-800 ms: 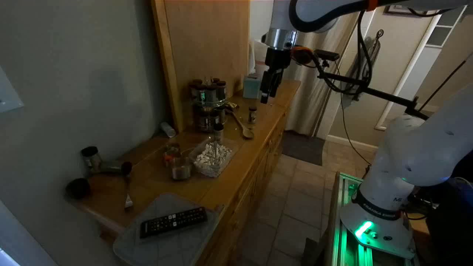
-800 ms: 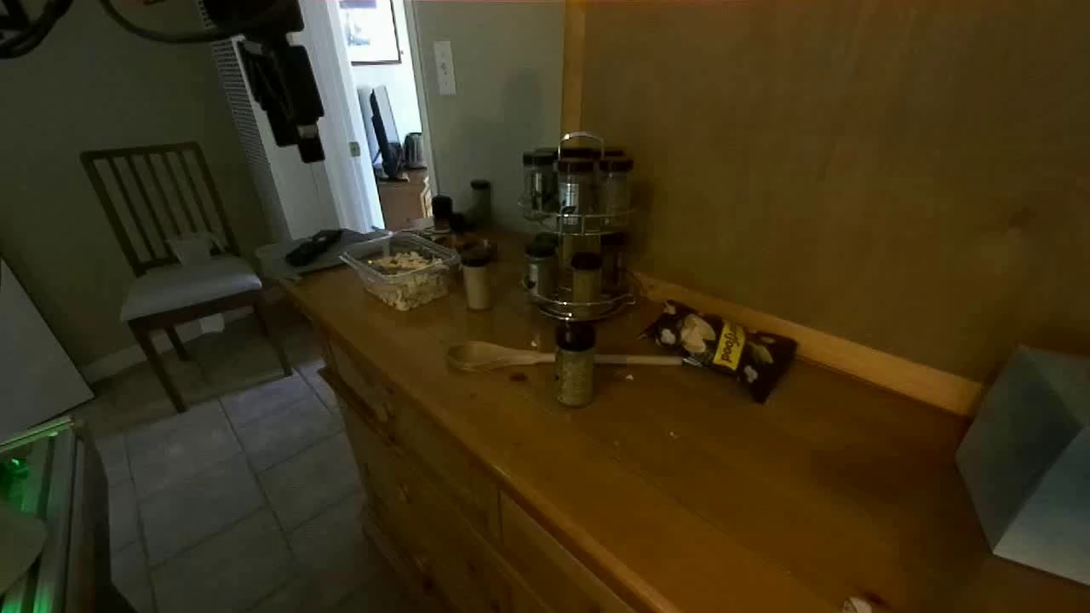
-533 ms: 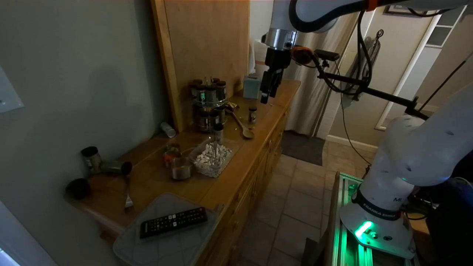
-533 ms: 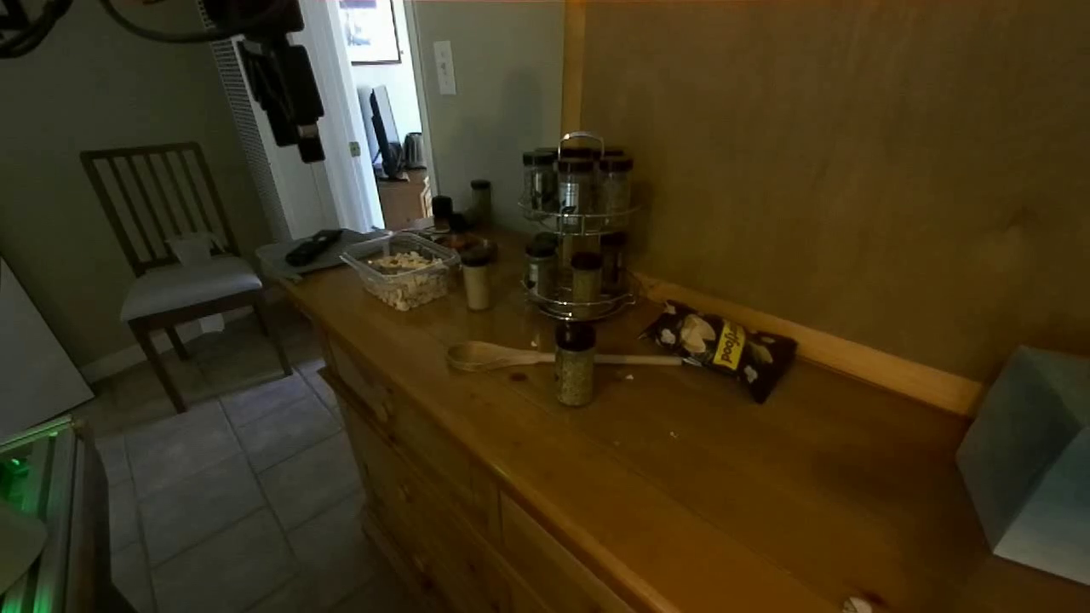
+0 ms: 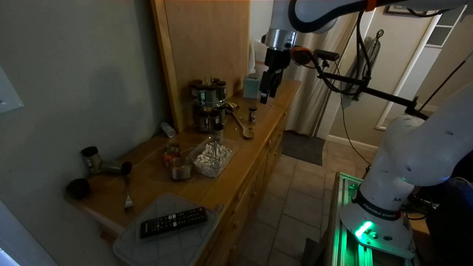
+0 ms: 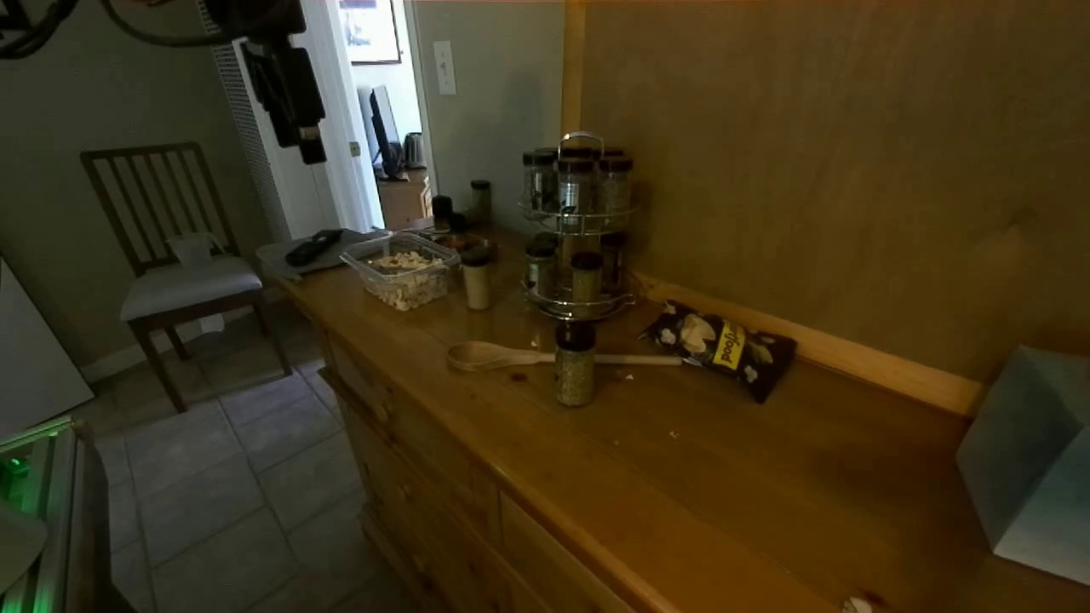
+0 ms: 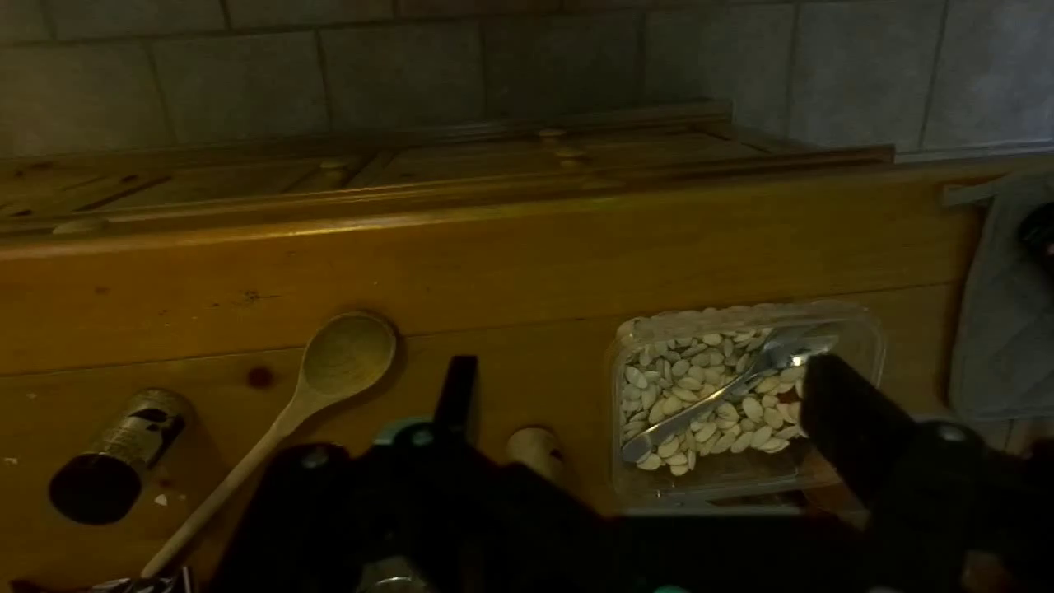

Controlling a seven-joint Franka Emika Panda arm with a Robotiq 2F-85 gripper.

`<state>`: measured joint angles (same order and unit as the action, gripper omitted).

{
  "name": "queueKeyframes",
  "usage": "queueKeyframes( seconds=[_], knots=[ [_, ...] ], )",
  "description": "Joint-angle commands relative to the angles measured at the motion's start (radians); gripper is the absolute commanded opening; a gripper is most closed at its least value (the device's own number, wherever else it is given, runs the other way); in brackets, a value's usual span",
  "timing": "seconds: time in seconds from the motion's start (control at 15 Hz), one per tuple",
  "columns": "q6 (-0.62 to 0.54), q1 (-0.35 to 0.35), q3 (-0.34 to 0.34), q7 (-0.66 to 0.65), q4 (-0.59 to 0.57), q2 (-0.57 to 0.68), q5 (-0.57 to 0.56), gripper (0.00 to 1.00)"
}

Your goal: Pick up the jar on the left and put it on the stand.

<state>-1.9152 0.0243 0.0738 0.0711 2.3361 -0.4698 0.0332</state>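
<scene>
Fingers [image 7: 459,402] of the end effector [image 7: 641,362] stand wide apart along the bottom of the wrist view, with nothing gripped between them. A greenish jar [image 7: 123,455] is at lower left of that frame, near a wooden spoon [image 7: 323,383] that slants up toward left of centre. Right of centre, a clear tub [image 7: 858,333] holds pale seeds [image 7: 696,371] and a metal utensil [image 7: 715,399]; a pale jar [image 7: 535,449] at lower centre is partly hidden by the end effector.

In an exterior view the end effector points down at upper centre, well above the bench [image 5: 151,179]. Left of it, a two-tier wire stand [image 5: 209,103] is loaded with lidded jars [image 5: 211,94]. The greenish jar stands upright on the bench, right of the stand, and a remote [image 5: 173,222] rests on a grey mat [image 5: 162,251] at lower left.

In an exterior view a dark printed bag [image 6: 719,345] lies right of centre; the greenish jar stands mid-frame in front of the spoon, and the pale jar stands upright left of the stand, just beside the tub. Which loose jar the task means, I cannot tell
</scene>
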Motion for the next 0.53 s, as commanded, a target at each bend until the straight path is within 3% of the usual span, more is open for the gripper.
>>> queueKeyframes(
  seconds=[0.0, 0.47],
  knots=[
    [-0.022, 0.010, 0.001, -0.034, -0.043, 0.070, 0.023, 1.00],
    [-0.112, 0.018, -0.021, -0.117, -0.102, 0.205, -0.005, 1.00]
  ],
)
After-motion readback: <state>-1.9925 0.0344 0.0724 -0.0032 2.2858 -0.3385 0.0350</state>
